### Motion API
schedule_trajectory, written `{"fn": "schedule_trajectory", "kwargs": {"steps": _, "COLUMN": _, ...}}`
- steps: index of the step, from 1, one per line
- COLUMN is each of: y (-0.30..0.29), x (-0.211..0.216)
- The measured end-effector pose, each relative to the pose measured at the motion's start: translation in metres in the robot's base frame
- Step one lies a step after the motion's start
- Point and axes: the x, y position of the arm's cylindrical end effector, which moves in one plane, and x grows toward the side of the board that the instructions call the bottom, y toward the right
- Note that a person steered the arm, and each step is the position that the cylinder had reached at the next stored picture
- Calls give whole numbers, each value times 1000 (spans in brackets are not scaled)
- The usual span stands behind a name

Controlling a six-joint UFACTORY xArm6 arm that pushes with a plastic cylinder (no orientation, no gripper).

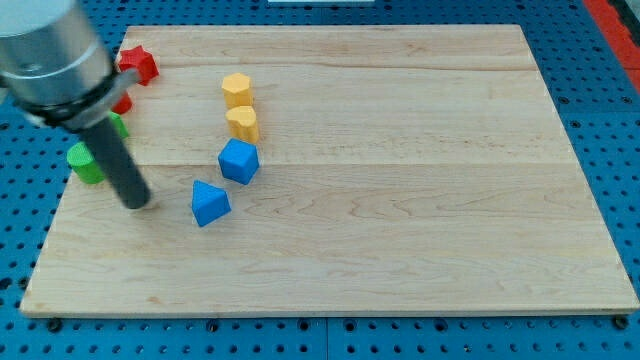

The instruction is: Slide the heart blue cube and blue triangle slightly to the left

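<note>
Near the view's left edge of the tabletop (400, 250), my tip (138, 204) rests on bare wood, the dark rod slanting up toward the top left where the grey arm housing fills the corner. This tool is a plain rod with nothing that opens or closes, so it holds nothing; it touches no block here.

Closest to my tip on the view's right is the blue triangle (210, 203), apart from it by a clear strip of wood. Just up and right of that sits the blue cube (239, 161), and directly above the cube the yellow heart (242, 123), the two nearly touching. Those three form a loose line running up and to the right, which suits a shared push.

My tip, however, stands on the left of them, which I judge the wrong side: a leftward slide needs contact from each block's right face, so the rod would have to go round the group first.

Above the heart lies a yellow hexagonal block (236, 89). Behind the rod, a green cylinder (86, 162) and a second green block (118, 126) are partly hidden, as is a small red piece (122, 103); a red star (138, 64) sits by the top left corner. These crowd the left, so only a slight shift looks safe.
</note>
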Motion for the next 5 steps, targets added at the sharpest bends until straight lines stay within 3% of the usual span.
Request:
{"fn": "schedule_trajectory", "kwargs": {"steps": 1, "y": 48, "x": 8}}
{"fn": "schedule_trajectory", "kwargs": {"steps": 2, "y": 40, "x": 85}}
{"fn": "schedule_trajectory", "kwargs": {"steps": 3, "y": 133, "x": 100}}
{"fn": "schedule_trajectory", "kwargs": {"steps": 4, "y": 163, "x": 13}}
{"fn": "schedule_trajectory", "kwargs": {"steps": 5, "y": 142, "x": -45}}
